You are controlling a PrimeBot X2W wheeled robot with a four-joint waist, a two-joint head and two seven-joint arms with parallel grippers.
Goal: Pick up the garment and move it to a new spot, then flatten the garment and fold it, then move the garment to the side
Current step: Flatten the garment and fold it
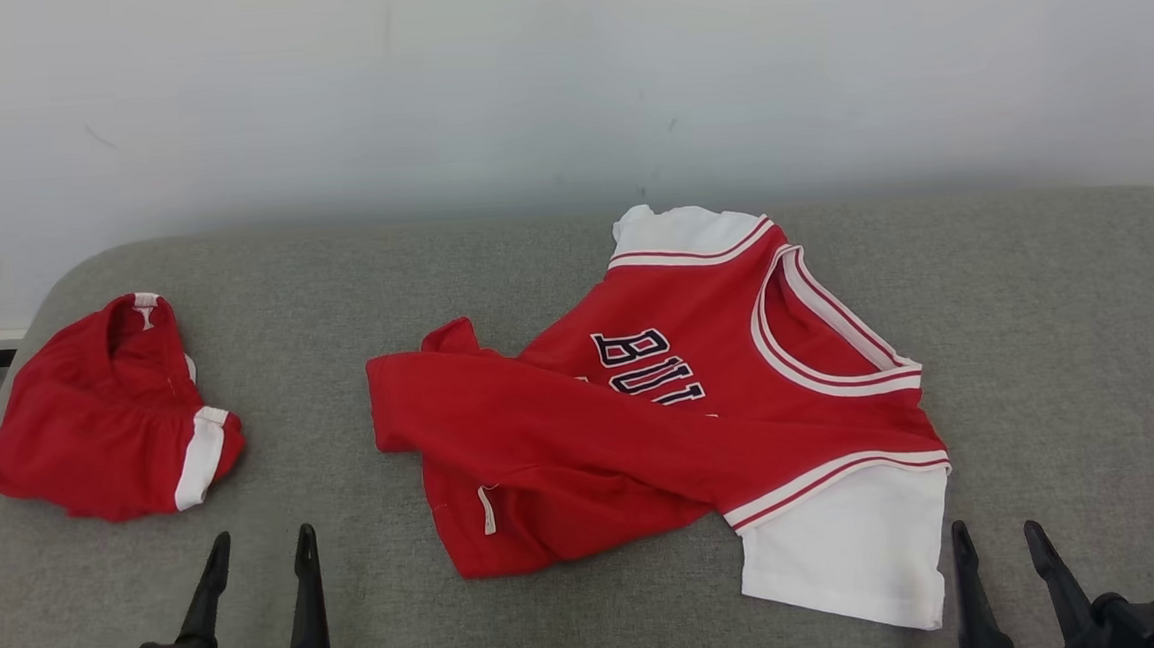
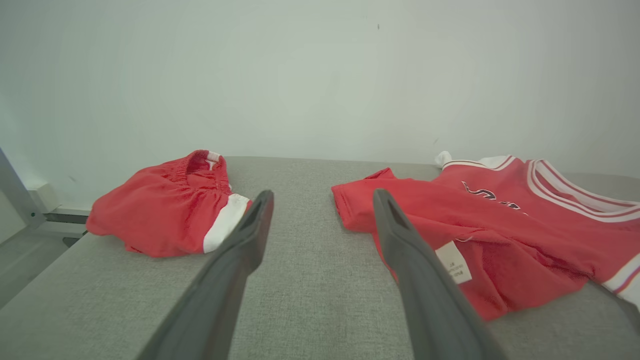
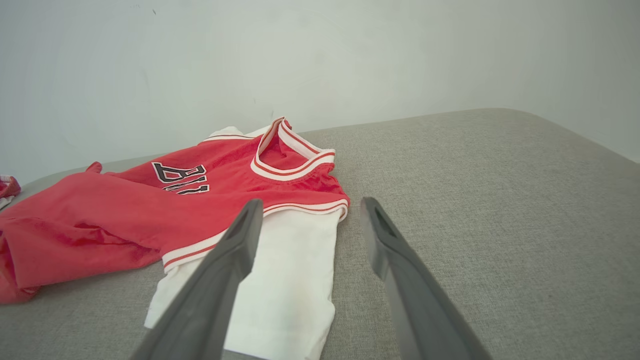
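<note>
Grey padded surface [image 1: 575,615]: red jersey [image 1: 644,430] centre-right, red shorts [image 1: 107,413] left

Likely a test room: grey padded table [image 1: 1039,336] against a bare white wall [image 1: 323,99].

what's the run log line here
stage: before pickup | left end effector: open, empty | right end effector: open, empty | jersey: rumpled, untouched, centre | shorts: bunched, left

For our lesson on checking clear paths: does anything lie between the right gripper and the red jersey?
Nothing visible does. The right gripper stands open just beside the jersey, at its white sleeve, with only bare grey cushion around it. The red shorts lie apart, far over on the left.
</note>
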